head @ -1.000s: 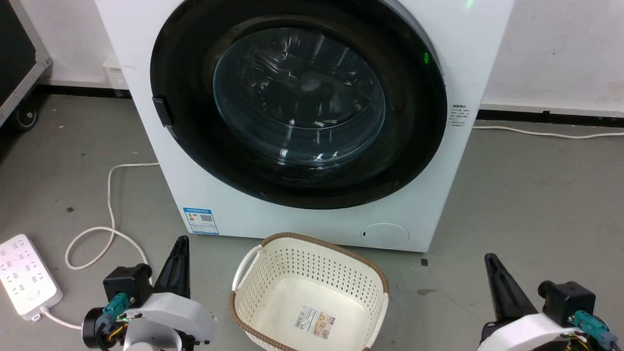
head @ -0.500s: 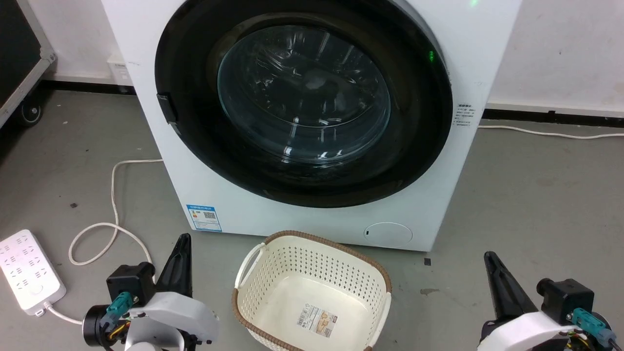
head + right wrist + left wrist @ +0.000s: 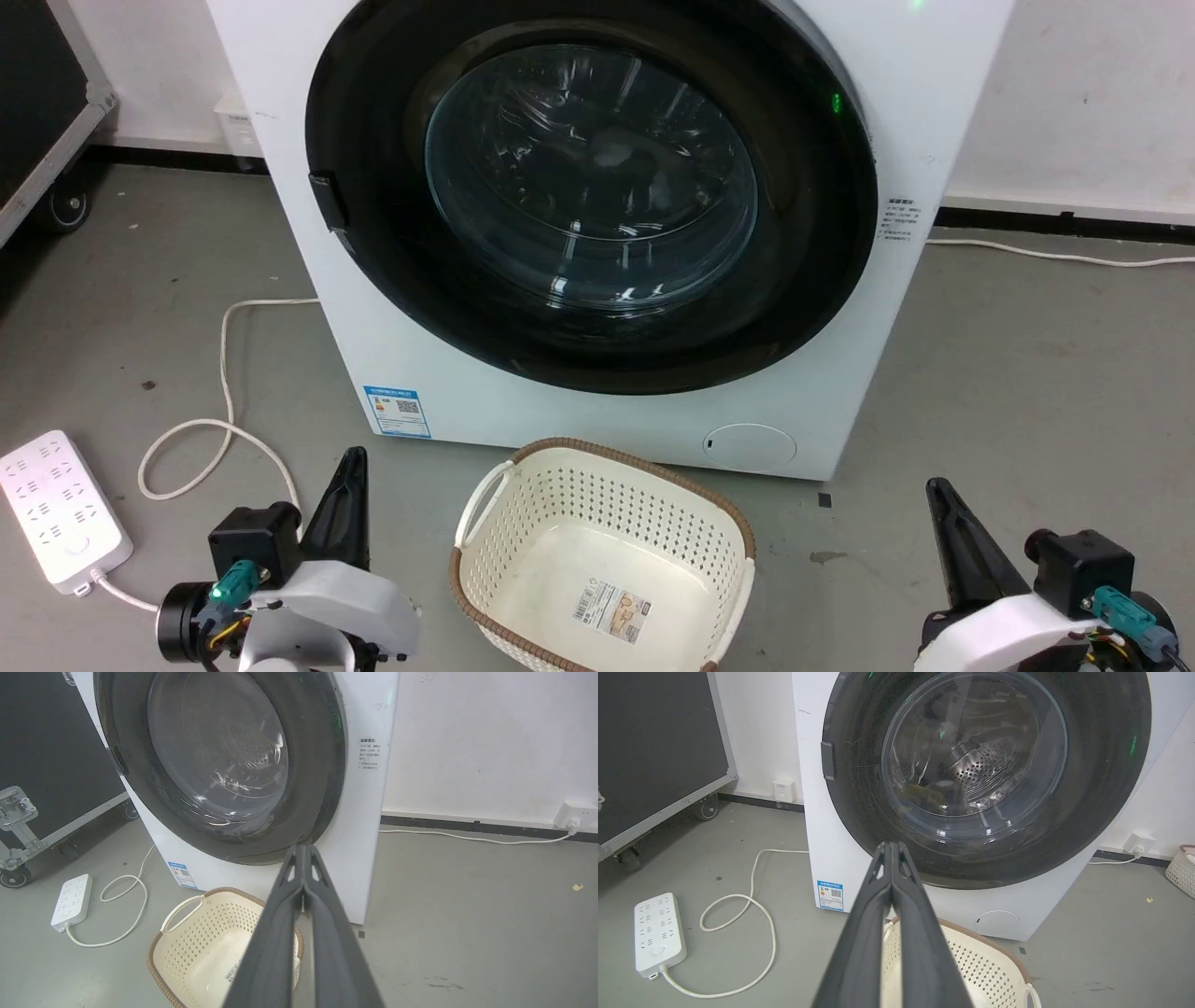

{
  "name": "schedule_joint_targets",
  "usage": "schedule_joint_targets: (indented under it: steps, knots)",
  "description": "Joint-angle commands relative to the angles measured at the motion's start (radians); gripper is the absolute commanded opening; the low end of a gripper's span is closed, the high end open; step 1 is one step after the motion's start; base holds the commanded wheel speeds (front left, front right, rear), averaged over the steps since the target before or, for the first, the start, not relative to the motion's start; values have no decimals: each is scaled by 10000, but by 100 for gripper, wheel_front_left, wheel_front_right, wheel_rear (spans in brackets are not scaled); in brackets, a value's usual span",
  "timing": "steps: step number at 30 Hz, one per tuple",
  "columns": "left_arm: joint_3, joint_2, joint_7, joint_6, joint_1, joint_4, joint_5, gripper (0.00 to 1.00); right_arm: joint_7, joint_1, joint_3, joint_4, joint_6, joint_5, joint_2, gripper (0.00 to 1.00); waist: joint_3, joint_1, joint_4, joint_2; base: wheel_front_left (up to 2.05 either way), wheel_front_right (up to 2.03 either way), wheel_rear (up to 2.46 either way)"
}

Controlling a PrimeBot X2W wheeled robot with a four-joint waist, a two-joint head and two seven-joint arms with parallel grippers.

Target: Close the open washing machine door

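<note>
Glossy black washing machine door (image 3: 590, 187), glass bowl window at centre, flush against the front of the white washing machine (image 3: 579, 420). Well apart from both grippers, ahead of and above their tips. Cream perforated laundry basket (image 3: 597, 459) on the floor (image 3: 1027, 373) between them, just before the washer. Both the left gripper (image 3: 353, 465) and the right gripper (image 3: 937, 493) pinched fully together, nothing held.

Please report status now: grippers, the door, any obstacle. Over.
Both shut and empty: left gripper, right gripper. The washing machine door looks closed, flush with washing machine. In front, below door: basket on floor.
</note>
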Motion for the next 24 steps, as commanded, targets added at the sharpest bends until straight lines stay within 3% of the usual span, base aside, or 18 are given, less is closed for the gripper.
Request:
schedule_joint_targets:
  steps: [1,24]
  knots:
    - [58,-84,41,-72,156,-90,147,0,68,-5,7,-104,-2,-75,8,0,5,0,10,-1,0,0,0]
    - [503,-491,462,-275,421,-621,1137,0,346,-8,20,-428,-3,-456,13,0,105,0,209,-1,0,0,0]
